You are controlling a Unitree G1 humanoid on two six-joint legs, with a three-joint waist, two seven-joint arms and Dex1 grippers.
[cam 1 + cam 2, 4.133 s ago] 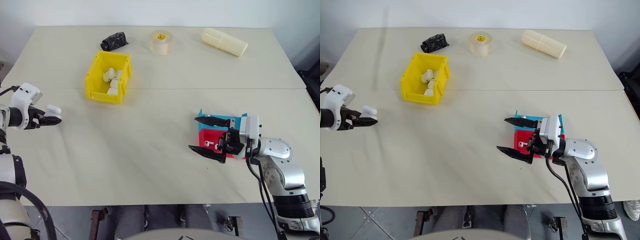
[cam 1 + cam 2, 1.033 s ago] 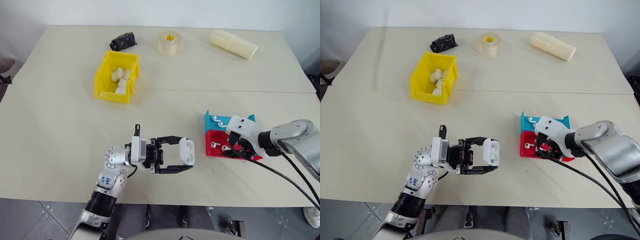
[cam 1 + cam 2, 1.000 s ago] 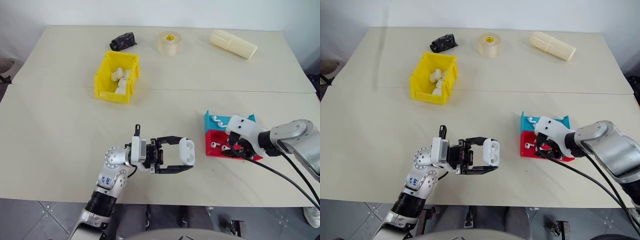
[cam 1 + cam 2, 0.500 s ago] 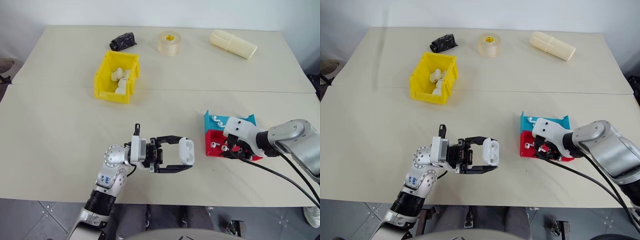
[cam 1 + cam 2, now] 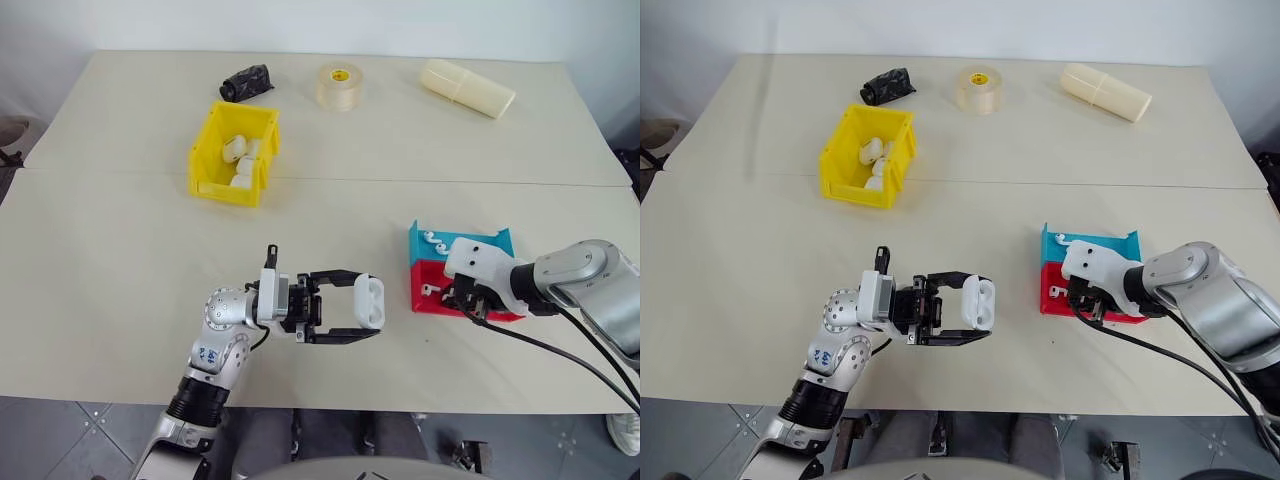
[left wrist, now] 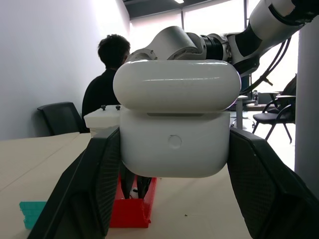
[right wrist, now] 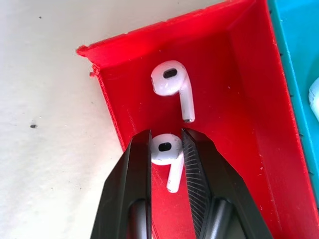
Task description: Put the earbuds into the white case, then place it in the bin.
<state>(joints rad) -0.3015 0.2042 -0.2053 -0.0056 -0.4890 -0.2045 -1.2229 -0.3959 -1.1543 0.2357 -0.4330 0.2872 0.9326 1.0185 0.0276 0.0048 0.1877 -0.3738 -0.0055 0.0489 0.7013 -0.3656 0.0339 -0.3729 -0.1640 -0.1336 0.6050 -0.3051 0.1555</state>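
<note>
The yellow bin (image 5: 232, 153) sits far back on the left. Nearer, the left gripper (image 5: 345, 306) clamps the white case (image 5: 369, 301) above the table (image 5: 120, 260). On the right, the right gripper (image 7: 166, 149) pinches one earbud (image 7: 166, 153) in the red tray (image 7: 239, 99), seemingly gripped; another earbud (image 7: 173, 84) lies beside it.

Cream table (image 5: 120, 260), white wall (image 6: 45, 64), black office chairs (image 6: 60, 119), bright windows (image 6: 214, 17).
</note>
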